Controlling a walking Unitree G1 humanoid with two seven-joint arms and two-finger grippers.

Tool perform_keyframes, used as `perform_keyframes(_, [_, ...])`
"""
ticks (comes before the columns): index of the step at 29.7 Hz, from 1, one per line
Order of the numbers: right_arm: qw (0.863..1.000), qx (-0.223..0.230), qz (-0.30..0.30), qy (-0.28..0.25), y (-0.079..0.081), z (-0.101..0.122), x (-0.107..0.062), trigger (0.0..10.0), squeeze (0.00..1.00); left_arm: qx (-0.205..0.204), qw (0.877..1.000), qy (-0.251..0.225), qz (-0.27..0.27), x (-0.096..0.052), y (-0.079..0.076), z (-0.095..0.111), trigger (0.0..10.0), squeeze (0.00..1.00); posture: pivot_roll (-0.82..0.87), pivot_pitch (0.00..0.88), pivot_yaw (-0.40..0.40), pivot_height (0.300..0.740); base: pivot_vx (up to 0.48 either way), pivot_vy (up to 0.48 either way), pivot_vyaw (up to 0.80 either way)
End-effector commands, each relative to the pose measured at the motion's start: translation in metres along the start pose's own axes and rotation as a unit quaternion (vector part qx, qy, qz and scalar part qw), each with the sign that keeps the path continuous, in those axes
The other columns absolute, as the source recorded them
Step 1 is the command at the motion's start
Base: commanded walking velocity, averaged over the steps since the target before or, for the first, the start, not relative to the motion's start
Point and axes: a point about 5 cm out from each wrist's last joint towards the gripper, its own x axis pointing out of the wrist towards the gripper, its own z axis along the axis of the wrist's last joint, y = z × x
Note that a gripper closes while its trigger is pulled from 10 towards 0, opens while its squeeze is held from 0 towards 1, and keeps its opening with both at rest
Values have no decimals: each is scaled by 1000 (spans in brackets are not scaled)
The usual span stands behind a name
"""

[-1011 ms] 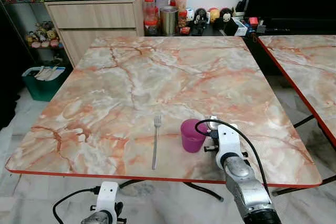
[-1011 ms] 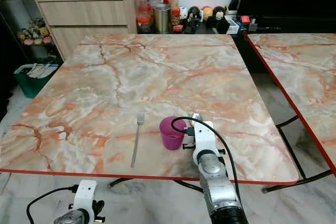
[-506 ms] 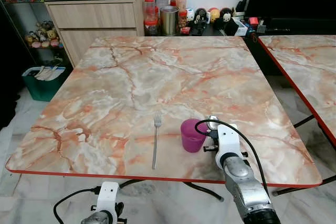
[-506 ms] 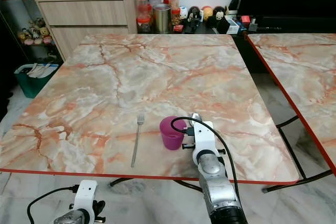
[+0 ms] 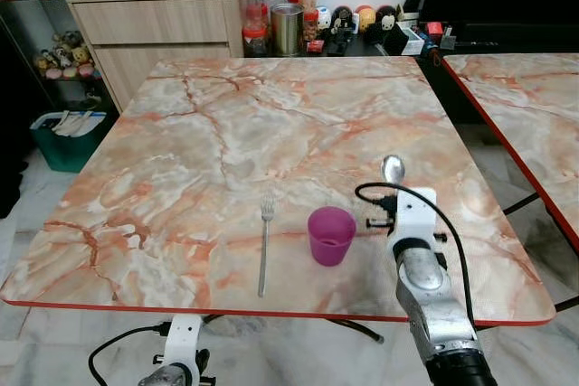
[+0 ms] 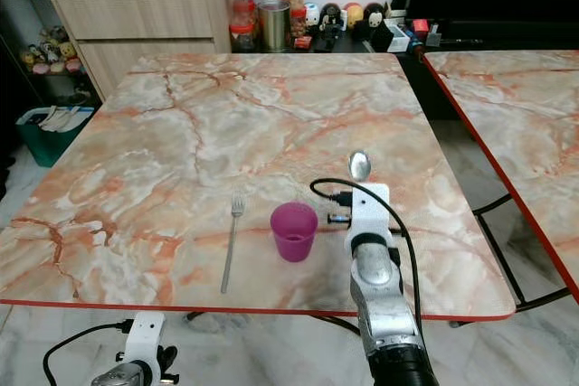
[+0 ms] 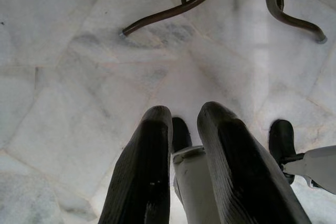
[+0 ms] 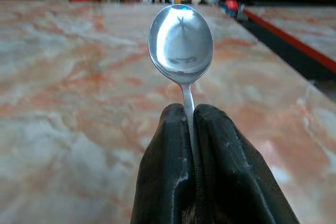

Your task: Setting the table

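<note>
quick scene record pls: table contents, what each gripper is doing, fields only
table: marble top, red edge
fork: flat near the front edge, tines away from the robot
cup: purple, upright, right of the fork, apart from it
spoon: pinched by the handle, bowl up, above the table
right gripper: fingers shut on the spoon, right of the cup
left gripper: idle, well above the floor, holding nothing

Before me stands my square marble-patterned counter, its edge trimmed in red. Two things lie directly on it, both near the front edge: a fork at about 7 o'clock (tines pointing away from me) and, just beside it toward 6 o'clock, an upright purple cup.
</note>
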Motion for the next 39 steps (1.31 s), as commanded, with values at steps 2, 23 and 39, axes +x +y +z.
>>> perform_keyframes(2, [999,0,13,-36,2,15,3,10000,0,4,1000,14,11,-1,5,-5,10000,0,-36,0,21,736,0,0,0])
perform_keyframes(23, [997,13,34,-72,10,28,5,10000,0,0,999,28,24,-4,10,-15,10000,0,-32,0,10,736,0,-279,0])
perform_keyframes(39, [996,16,42,-79,13,30,5,10000,0,-1,999,26,23,-4,9,-14,10000,0,-31,0,9,736,0,-385,0])
